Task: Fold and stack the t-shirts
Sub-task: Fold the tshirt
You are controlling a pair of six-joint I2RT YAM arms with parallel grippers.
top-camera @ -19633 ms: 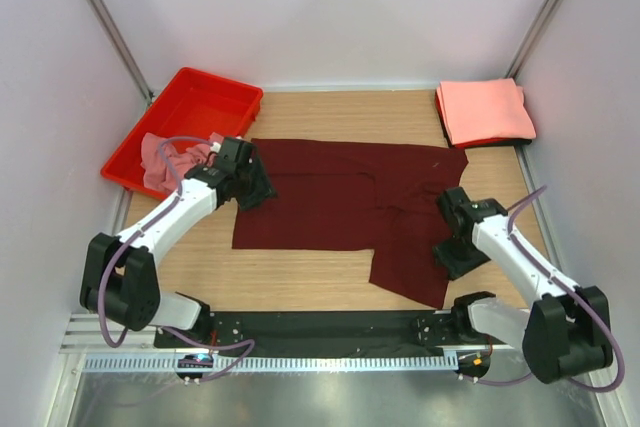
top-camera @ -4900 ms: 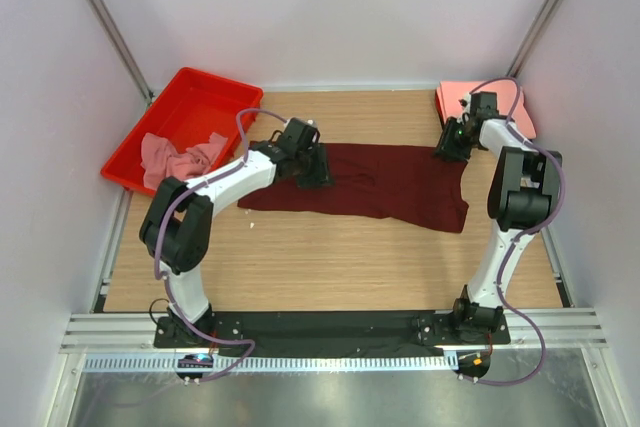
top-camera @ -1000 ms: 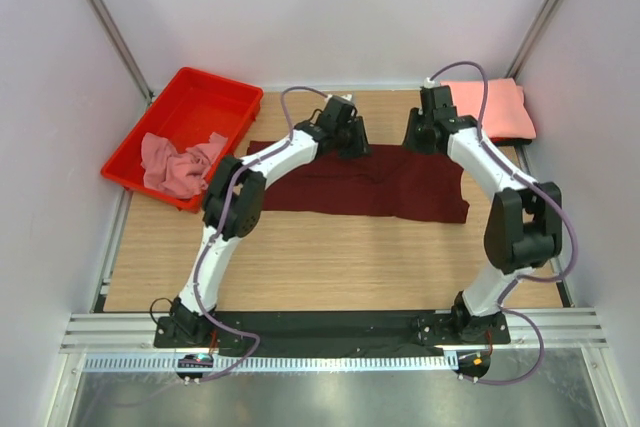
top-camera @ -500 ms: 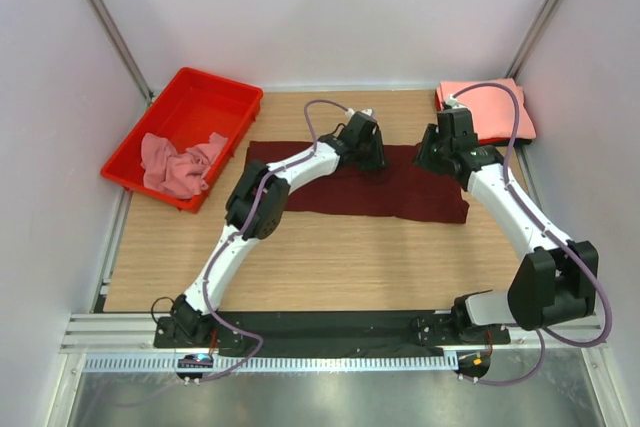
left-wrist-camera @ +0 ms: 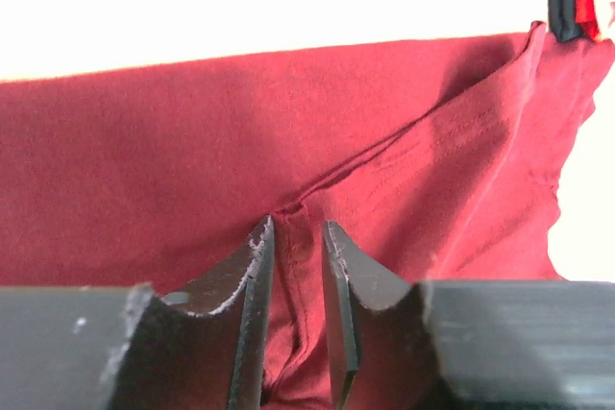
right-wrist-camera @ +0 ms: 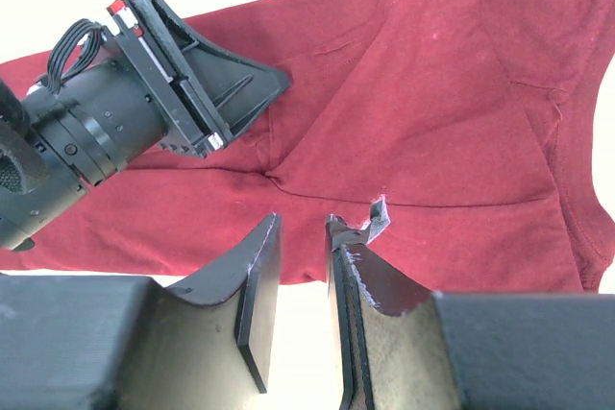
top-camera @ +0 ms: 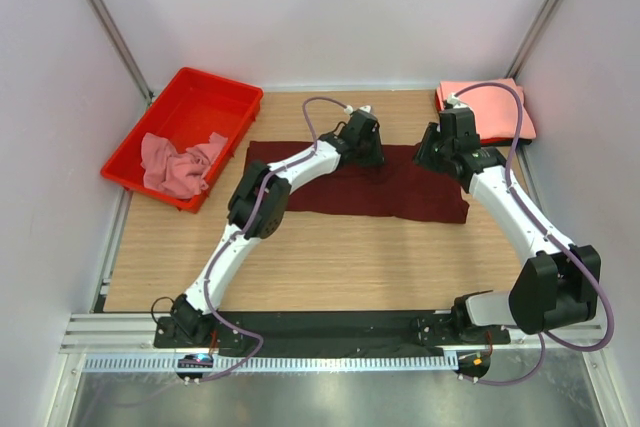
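The wooden table [top-camera: 320, 257] carries a maroon t-shirt [top-camera: 400, 197] spread flat as a long band across its middle. A red tray [top-camera: 205, 112] sits at the far left corner with 1 crumpled dusty-pink shirt [top-camera: 175, 165] inside. A folded salmon-pink stack [top-camera: 490, 117] lies at the far right corner. The left gripper is down on the maroon shirt, and the right one hovers above it. The left gripper [left-wrist-camera: 296, 228] has its 2 fingers narrow, closing on a raised ridge of maroon cloth. The right gripper [right-wrist-camera: 303, 223] is also narrow; a loose bit of its own worn covering sticks out at 1 fingertip.
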